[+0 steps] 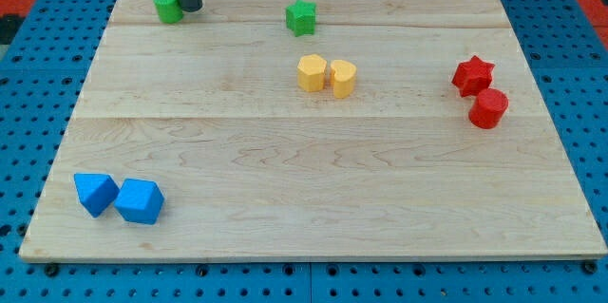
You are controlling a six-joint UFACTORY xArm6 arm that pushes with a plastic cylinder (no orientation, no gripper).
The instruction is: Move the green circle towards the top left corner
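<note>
The wooden board (313, 179) filled most of the view, a pale worktop resting on a blue pegboard surface (38, 75). The dark rod came down from the view's top near the board's top left corner, and my tip (190, 8) stood touching the right side of the green circle (168, 6). There was no claw on this arm, so nothing could open or close; the rod held nothing and only pressed against that block. The green circle sat close to the board's top edge, a short way in from the top left corner.

Near the bottom left corner lay two blue blocks, a blue cube (141, 201) and just to its left a blue angular block (95, 193), touching each other. Close to the right edge, in the upper half, the red star (472, 75) sat just above the red cylinder (488, 108), touching. Near the board's middle, toward the top edge, the yellow pentagon-like block (312, 72) and the yellow heart (343, 78) stood side by side. The green star (301, 17) lay alone by the top edge, well apart from the tip.
</note>
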